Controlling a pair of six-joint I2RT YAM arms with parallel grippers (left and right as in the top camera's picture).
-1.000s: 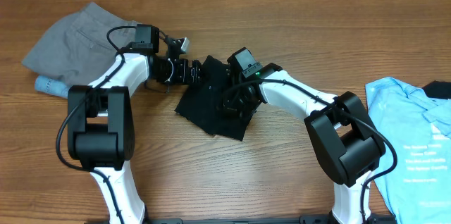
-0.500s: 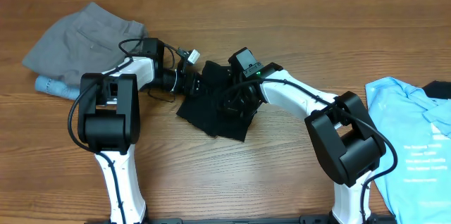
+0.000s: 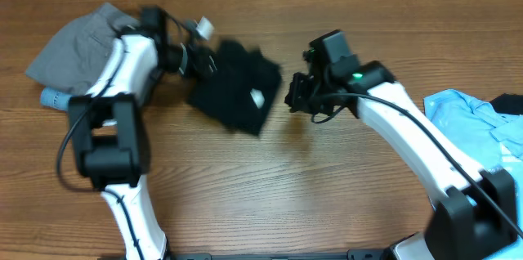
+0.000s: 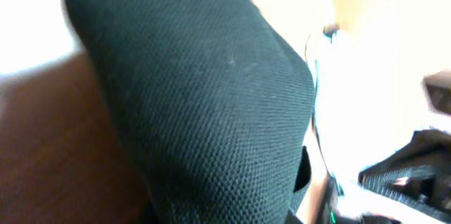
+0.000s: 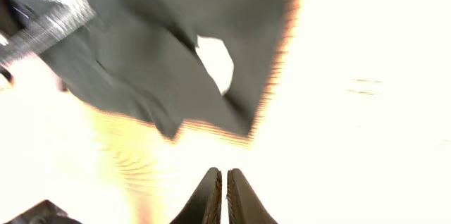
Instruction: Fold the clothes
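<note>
The clothes are a folded black bundle left of the table's middle, with a white label facing up. My left gripper sits at the bundle's upper left edge and is shut on the cloth. In the left wrist view the black fabric fills the middle of the frame and hides the fingers. My right gripper is shut and holds nothing, a short way right of the bundle. In the right wrist view its closed fingertips hang over bare table below the clothes.
Grey shorts lie at the far left, over a light-blue item. A light-blue printed T-shirt lies at the right edge, with a dark piece beside it. The right wrist view is strongly overexposed.
The left gripper closed on the black bundle and drew it up. The right arm lifted off the cloth and pulled back to the right.
</note>
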